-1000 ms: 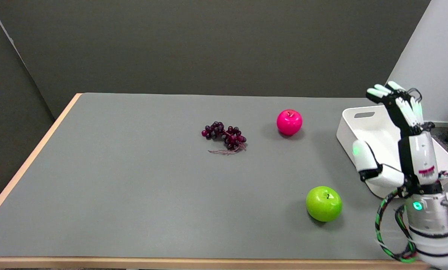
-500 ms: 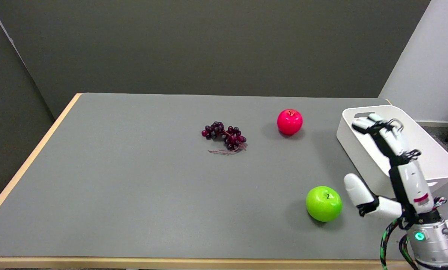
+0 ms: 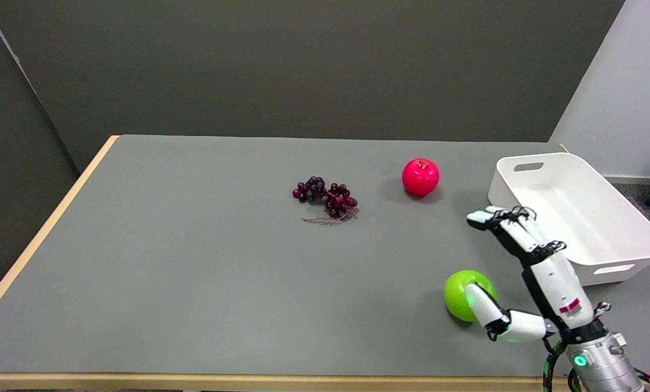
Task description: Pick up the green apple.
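The green apple (image 3: 463,294) and the red apple (image 3: 420,177) both look smooth and glossy, like plastic, and the grapes (image 3: 325,196) have a dark, slightly shiny skin. The table (image 3: 194,272) has a matt grey top with a pale wood-like edge, while the tub (image 3: 575,215) is smooth white plastic. The right hand (image 3: 526,272) shows glossy white shells over matt black parts, above a metal-looking wrist.

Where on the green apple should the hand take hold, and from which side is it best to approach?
Probably around the widest middle of the green apple, coming from its right, where the open right hand already is. The apple is round and stands upright, so fingers on its far side and thumb on its near side should wrap it evenly. The table beside it is bare.
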Available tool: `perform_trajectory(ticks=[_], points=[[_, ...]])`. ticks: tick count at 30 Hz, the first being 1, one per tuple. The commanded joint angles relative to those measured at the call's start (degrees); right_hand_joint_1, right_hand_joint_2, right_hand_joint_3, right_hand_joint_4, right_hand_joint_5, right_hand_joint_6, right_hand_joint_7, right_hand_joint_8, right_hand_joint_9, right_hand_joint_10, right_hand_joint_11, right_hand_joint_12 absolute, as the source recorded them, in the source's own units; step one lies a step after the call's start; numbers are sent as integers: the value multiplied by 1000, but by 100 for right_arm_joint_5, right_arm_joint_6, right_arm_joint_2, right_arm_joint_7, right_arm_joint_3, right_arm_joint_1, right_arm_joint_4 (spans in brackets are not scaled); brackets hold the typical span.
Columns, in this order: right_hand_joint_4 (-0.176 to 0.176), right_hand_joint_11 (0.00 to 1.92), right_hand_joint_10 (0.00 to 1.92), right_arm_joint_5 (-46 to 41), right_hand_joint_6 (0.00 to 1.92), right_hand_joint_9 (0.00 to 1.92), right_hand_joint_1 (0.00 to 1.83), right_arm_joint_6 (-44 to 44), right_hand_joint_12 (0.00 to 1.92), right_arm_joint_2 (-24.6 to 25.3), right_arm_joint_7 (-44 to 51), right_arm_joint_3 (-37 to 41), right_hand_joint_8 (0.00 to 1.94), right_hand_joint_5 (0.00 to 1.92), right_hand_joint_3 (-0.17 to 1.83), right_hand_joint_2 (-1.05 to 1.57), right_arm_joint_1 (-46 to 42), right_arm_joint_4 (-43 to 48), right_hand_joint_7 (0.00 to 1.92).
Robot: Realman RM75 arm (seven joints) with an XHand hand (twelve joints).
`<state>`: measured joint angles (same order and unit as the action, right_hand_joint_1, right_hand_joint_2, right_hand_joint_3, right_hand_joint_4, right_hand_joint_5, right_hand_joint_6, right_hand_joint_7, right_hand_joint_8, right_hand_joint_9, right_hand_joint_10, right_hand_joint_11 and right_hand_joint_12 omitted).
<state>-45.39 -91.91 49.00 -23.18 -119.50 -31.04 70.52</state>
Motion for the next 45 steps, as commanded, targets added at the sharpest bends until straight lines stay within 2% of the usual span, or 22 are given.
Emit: perform_trajectory(ticks=[1, 27, 45], points=[[1, -1, 676, 9, 591, 134, 333, 710, 981, 61, 284, -79, 481, 293, 948, 609, 143, -290, 349], [0, -1, 679, -225, 602, 138, 330, 1323, 983, 228, 271, -95, 490, 300, 949, 611, 235, -586, 357], [-2, -1, 680, -225, 609, 139, 333, 1362, 989, 258, 12, -95, 491, 303, 951, 613, 353, -714, 357]])
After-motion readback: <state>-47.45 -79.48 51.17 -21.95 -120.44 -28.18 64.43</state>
